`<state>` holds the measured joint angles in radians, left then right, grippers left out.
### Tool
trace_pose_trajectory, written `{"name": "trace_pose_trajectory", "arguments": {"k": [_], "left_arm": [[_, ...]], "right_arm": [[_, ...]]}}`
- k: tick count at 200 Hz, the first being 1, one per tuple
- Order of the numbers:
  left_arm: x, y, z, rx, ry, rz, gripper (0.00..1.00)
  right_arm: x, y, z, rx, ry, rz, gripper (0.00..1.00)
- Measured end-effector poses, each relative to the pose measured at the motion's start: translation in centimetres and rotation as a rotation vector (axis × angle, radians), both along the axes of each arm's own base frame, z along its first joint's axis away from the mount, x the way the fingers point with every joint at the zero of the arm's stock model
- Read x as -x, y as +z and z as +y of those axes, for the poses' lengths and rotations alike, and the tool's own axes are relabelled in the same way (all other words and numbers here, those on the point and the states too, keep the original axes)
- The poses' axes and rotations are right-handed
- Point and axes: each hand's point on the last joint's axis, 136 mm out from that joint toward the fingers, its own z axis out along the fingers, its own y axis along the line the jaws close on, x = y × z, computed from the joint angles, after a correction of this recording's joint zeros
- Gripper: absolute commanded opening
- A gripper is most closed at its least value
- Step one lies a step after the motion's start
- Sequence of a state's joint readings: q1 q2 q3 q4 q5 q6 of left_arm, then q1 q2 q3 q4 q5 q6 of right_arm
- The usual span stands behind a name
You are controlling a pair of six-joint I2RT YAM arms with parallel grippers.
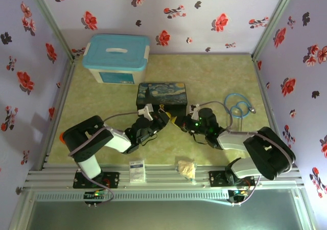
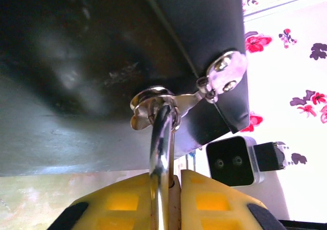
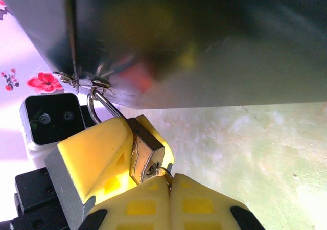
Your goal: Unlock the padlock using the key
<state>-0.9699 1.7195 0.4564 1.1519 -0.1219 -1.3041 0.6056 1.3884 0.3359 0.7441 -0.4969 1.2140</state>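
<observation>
Your padlock (image 3: 147, 161) is dull, brushed yellow metal, and its loop (image 2: 162, 148) is shiny silver metal. The tiny key (image 3: 162, 169) is thin grey metal. The box (image 2: 102, 61) looks dark, smooth and glossy. The fingers (image 3: 199, 204) of your right gripper (image 3: 169, 184) look like matt yellow plastic.

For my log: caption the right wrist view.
Left pincer holds the padlock on the box's clasp; right pincer shut at its keyhole.

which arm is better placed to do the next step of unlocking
Right. The right tool is shut on the key at the keyhole of the padlock, apparently ready to turn it, while the left tool holds the padlock.
</observation>
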Motion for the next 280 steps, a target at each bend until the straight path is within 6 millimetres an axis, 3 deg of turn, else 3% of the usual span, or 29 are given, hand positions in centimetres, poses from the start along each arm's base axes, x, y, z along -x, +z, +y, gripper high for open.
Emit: {"name": "trace_pose_trajectory", "arguments": {"k": [39, 79, 106, 124, 146, 212, 280], "left_arm": [[0.0, -0.1, 0.0, -0.002, 0.000, 0.002, 0.00], [0.8, 0.2, -0.6, 0.011, -0.037, 0.002, 0.00], [1.2, 0.1, -0.9, 0.012, -0.056, 0.005, 0.00], [1.5, -0.1, -1.0, 0.005, -0.068, 0.013, 0.00], [1.7, -0.5, -0.9, -0.006, -0.074, 0.024, 0.00], [3.1, -3.6, -0.5, -0.123, -0.107, 0.113, 0.00], [3.4, -5.2, 0.1, -0.182, -0.103, 0.155, 0.00]], "right_arm": [[0.1, -0.2, 0.0, -0.018, -0.008, 0.036, 0.00], [1.2, 0.3, -0.7, 0.131, -0.003, -0.040, 0.03], [1.2, 0.2, -0.7, 0.171, 0.011, -0.052, 0.22], [1.0, 0.4, -0.7, 0.184, 0.011, -0.066, 0.44], [1.1, -0.5, -1.4, 0.248, 0.012, -0.073, 0.55], [1.9, 2.4, -3.9, 0.479, 0.006, -0.347, 0.48], [4.0, 0.5, -3.8, 0.735, 0.152, -0.678, 0.46]]}}
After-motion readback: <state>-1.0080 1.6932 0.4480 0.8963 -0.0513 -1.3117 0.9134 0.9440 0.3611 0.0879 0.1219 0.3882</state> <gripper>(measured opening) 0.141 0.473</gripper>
